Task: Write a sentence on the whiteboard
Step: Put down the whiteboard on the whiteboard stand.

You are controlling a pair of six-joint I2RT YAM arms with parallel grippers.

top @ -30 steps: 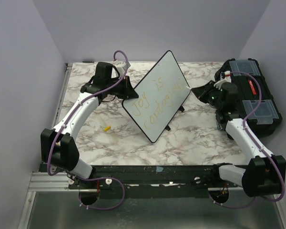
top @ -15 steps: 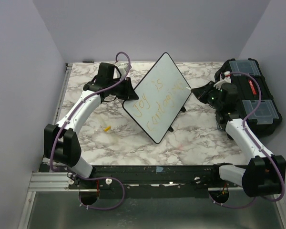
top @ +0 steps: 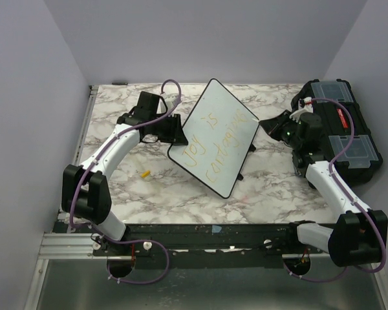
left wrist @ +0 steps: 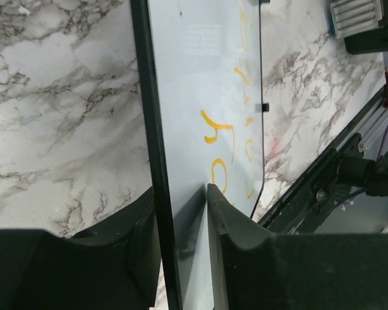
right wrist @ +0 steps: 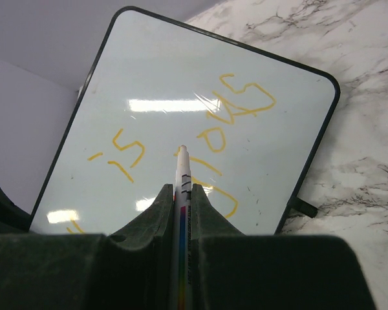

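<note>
The whiteboard (top: 221,103) stands tilted mid-desk (top: 181,194), with the sentence (top: 215,141) "Joy is contagious" across it in orange. The left fingers (left wrist: 227,226) straddle its edge; whether they pinch it I cannot tell. The right fingers (right wrist: 207,216) are closed on a marker (right wrist: 182,166) — tip toward the board.

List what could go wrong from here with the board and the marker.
1. The whiteboard looks tilted, with only the left gripper straddling its edge; a loose hold could let it drop or slide.
2. The right gripper holds the marker pointed at the sentence; any forward drift could streak the writing.
</note>
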